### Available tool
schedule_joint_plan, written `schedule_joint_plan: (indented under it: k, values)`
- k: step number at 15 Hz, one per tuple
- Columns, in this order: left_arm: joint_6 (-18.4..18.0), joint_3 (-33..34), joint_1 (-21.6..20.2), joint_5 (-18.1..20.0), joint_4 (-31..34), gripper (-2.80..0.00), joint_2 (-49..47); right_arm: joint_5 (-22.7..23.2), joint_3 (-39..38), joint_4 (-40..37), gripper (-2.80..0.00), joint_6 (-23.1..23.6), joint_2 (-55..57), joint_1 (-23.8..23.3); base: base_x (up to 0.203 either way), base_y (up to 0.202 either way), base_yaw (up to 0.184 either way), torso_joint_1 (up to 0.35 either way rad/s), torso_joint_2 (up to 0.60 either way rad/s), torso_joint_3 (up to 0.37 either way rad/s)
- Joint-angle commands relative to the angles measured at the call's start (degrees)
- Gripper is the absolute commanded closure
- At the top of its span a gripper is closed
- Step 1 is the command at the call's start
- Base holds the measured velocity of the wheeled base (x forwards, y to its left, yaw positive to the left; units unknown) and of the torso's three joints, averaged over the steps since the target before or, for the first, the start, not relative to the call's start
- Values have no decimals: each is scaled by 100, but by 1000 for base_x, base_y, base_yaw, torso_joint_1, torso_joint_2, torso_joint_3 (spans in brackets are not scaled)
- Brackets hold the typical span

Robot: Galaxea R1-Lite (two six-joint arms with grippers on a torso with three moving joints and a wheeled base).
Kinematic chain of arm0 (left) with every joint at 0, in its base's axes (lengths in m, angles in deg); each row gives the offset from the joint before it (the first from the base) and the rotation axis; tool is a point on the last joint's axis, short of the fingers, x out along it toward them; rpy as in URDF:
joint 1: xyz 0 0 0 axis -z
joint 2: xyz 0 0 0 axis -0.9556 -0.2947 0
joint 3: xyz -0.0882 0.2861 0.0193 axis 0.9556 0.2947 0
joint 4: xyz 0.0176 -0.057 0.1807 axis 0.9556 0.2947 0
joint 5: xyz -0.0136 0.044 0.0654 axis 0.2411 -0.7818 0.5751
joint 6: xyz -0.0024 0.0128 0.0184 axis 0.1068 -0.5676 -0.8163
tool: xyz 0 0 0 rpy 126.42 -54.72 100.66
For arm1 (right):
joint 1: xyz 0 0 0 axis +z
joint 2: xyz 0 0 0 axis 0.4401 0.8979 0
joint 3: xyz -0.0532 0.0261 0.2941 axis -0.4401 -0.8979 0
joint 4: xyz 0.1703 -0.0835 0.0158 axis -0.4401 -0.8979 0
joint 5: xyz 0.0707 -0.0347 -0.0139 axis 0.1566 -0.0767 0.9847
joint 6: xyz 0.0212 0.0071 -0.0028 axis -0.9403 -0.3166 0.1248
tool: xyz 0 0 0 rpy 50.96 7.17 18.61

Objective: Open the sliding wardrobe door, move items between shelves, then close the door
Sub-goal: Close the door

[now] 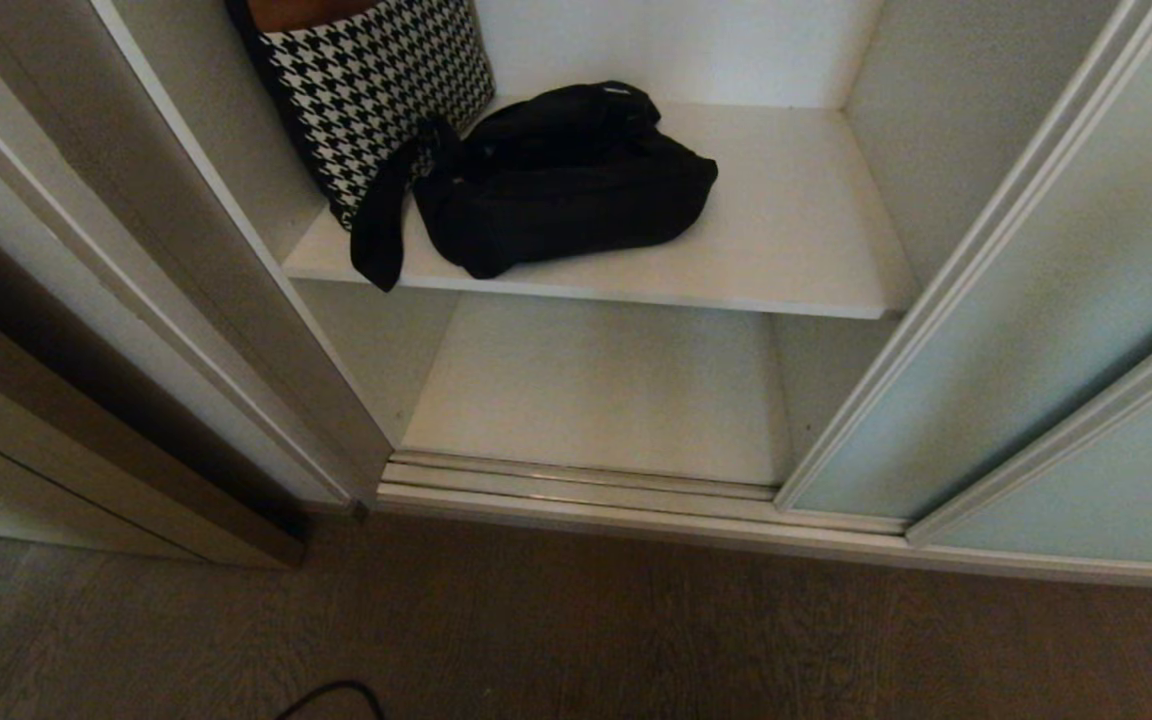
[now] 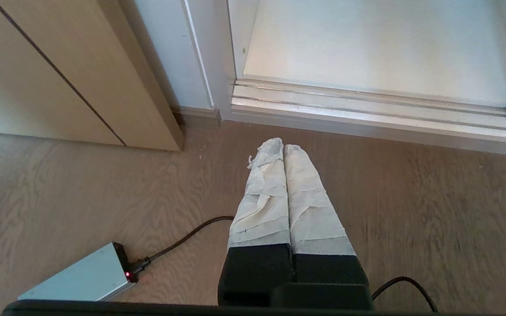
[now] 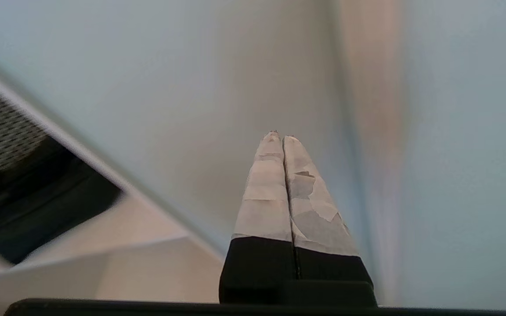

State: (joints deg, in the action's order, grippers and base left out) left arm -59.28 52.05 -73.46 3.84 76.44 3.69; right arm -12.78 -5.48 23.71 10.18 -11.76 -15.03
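The bag (image 1: 561,180) lies slumped on the upper shelf (image 1: 796,240), well apart from both hands, with its wide strap (image 1: 381,225) hanging over the shelf's front edge. It looks soft and floppy, likely light, so it should sag and fold wherever it is lifted; fabric will not slip much, and nothing about it looks fragile. The dangling strap is probably the easiest place to take hold, since it stands clear of the board; a pinch on the bunched top of the bag would also serve, though the body would droop below the grip. Just beside it, touching its far end, leans a houndstooth bag (image 1: 376,90) that a careless pull could drag along. The right hand (image 3: 283,139) is pressed shut with nothing in it, its taped tips close before the pale frosted door (image 3: 218,74), with the bag off to one side of it in its own view. The left hand (image 2: 283,149) is likewise shut and empty, hanging low over the wood floor (image 2: 433,219) short of the door track (image 2: 367,109). The lower shelf (image 1: 596,385) is a smooth white board. The opening between the side wall and the door (image 1: 1056,330) is wide. A cable (image 2: 182,239) and a small box (image 2: 81,274) lie on the floor near the left hand.
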Motion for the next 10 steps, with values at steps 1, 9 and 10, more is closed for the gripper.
schedule_joint_plan:
  k: [1,9,10]
  values:
    - [-3,0,-2,-1,-5,0,-9,26,50,45,0,-21,-60,-429,0,0,0,0,0,0]
    - [-3,0,-2,-2,-5,0,-9,418,75,416,0,-34,578,-764,0,0,0,0,0,0]
    - [-3,0,-2,7,-5,0,-9,482,74,426,0,-50,683,-759,0,0,0,0,0,0]
